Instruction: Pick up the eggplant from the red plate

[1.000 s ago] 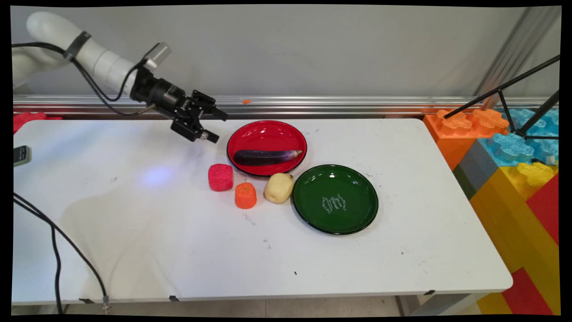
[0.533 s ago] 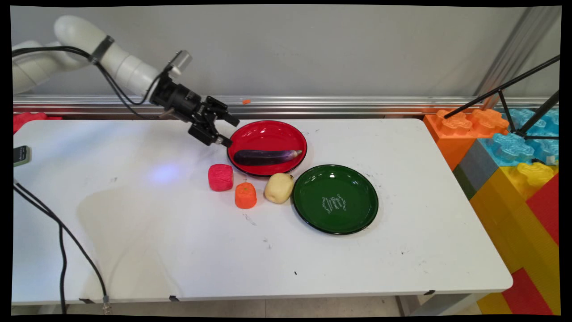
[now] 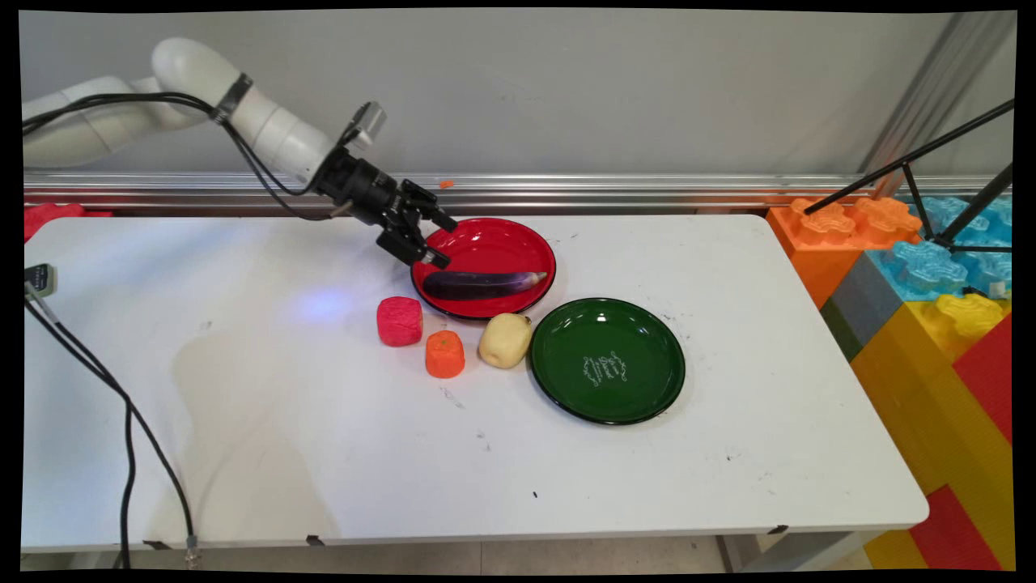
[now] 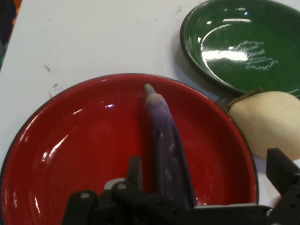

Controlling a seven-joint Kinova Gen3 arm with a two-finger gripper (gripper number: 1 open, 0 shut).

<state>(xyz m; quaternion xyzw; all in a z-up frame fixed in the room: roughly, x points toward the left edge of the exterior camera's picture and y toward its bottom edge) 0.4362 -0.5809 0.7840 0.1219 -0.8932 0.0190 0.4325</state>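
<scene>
A dark purple eggplant [image 3: 481, 284] [image 4: 166, 150] lies across the red plate [image 3: 486, 243] [image 4: 79, 140]. My gripper [image 3: 443, 240] [image 4: 208, 176] hangs open over the plate's left rim, tilted down toward the eggplant's blunt end, with nothing between its fingers. In the hand view the eggplant runs up the middle between the two fingers [image 4: 135, 169]. A pale yellow fruit [image 3: 505, 340] [image 4: 269, 123] sits just in front of the plate, beside the green plate [image 3: 608, 360] [image 4: 243, 44].
A pink-red block [image 3: 400, 321] and an orange piece [image 3: 445, 354] stand on the table [image 3: 243, 421] left of the yellow fruit. Big coloured toy bricks [image 3: 931, 308] stack at the right edge. Black cables [image 3: 121, 437] hang at the left.
The arm has swung right, carrying the open gripper from left of the red plate to over its left rim, close to the eggplant. Nothing on the table has moved.
</scene>
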